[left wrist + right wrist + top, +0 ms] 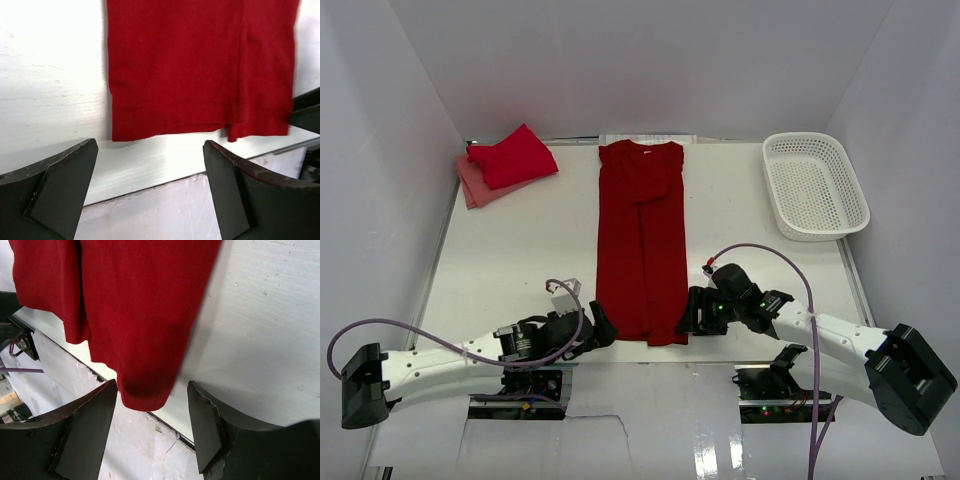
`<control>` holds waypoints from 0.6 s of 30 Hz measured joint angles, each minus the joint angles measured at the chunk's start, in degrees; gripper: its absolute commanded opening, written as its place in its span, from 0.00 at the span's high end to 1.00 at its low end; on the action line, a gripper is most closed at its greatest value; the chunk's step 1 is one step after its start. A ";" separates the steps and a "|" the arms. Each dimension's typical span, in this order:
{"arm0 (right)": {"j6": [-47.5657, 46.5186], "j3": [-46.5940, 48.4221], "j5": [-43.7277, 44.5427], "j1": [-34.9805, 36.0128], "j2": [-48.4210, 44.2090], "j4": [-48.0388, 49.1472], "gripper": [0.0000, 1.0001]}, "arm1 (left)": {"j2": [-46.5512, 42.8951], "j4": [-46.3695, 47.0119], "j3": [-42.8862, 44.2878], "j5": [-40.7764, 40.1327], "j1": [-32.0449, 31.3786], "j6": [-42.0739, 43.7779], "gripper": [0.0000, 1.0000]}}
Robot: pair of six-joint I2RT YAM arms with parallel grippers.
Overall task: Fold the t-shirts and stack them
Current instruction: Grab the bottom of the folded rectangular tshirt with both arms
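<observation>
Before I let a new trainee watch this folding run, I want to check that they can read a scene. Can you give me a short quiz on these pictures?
1. True or false: the left gripper and the right gripper both stand open.
2. Fill in: both grippers are at the long red t-shirt's ____ edge.
3. The folded t-shirts lie: A, at the table's far left corner; B, at its near right corner; C, on top of the long red t-shirt.
Key: 1 true; 2 near; 3 A.
</observation>
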 measured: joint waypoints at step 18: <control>-0.70 -0.02 -0.66 0.00 2.12 1.44 0.44 | -0.22 -2.58 -0.92 -5.22 0.31 -6.60 0.16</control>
